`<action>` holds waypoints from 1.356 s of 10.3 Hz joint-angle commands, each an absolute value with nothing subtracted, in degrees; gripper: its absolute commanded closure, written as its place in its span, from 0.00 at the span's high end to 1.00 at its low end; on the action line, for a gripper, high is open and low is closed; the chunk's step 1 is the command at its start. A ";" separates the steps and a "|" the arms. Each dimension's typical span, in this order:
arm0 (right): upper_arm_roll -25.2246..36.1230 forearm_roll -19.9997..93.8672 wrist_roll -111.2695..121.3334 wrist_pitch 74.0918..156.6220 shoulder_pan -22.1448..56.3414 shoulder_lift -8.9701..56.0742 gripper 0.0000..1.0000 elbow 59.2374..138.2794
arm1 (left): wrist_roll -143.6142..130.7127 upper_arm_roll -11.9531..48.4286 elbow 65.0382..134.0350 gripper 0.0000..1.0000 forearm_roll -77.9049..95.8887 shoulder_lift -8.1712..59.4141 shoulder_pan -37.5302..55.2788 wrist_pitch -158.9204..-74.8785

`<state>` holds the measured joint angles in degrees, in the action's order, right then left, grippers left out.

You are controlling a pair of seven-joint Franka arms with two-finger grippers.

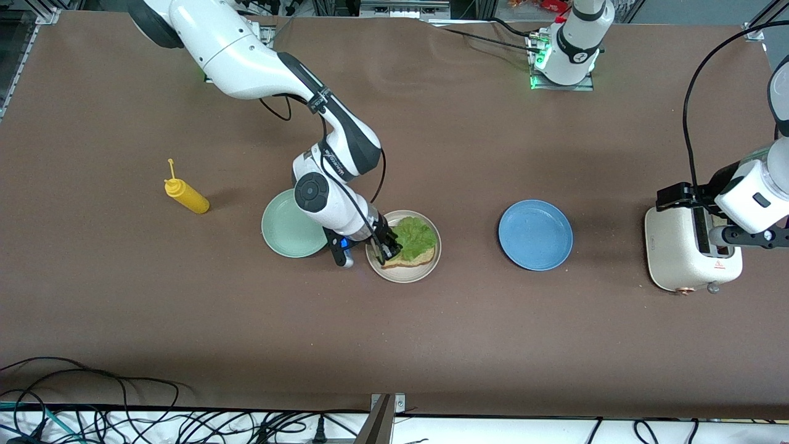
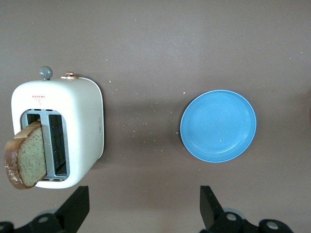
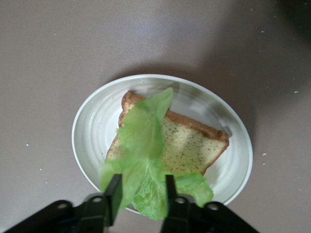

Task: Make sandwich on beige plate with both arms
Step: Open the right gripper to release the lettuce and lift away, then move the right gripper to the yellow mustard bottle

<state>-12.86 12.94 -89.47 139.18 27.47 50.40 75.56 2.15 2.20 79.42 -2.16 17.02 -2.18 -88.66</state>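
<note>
A: Counter (image 1: 431, 345) first, starting at the right arm's end. Anything at nine o'clock?

B: Yellow squeeze bottle (image 1: 186, 195), well apart from the rest. Then mint green plate (image 1: 285, 237), bare, just beside the beige plate (image 1: 404, 274) at its nine o'clock.

A: And on the beige plate?

B: One bread slice (image 1: 410, 260), lying flat, with lettuce leaf (image 1: 414, 237) draped over it toward twelve o'clock. No second slice on top yet.

A: Right jaws?

B: Low over the beige plate's nine o'clock edge, partly open and still opening, the lettuce leaf (image 3: 146, 145) let go and lying across the bread slice (image 3: 194, 145).

A: Further along, toward three o'clock?

B: Blue plate (image 1: 535, 235), bare apart from crumbs, well apart from the beige one. Then white toaster (image 1: 684, 259) at the blue plate's three o'clock, with a second bread slice (image 2: 26, 155) sticking out of one slot.

A: Left jaws?

B: Spread wide, gripping nothing, up over the counter between toaster (image 2: 73, 131) and blue plate (image 2: 218, 126).
</note>
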 commanded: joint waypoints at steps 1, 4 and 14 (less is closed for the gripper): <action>-12.22 11.95 -89.91 137.30 27.78 49.93 1.00 73.74 | 1.93 2.64 79.63 1.00 -3.96 16.79 -2.37 -88.42; -7.91 11.95 -83.72 116.18 25.59 40.12 1.00 73.83 | 1.93 2.64 79.72 1.00 -3.96 16.79 -2.37 -88.42; 15.61 12.66 1.06 78.83 12.04 15.31 0.99 89.44 | 1.32 2.72 79.80 1.00 -3.96 16.70 -2.46 -88.42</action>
<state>12.65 12.26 -8.86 77.23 11.35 19.57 82.44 1.83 2.29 79.56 -2.16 17.19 -2.28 -88.66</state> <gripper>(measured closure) 0.004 0.000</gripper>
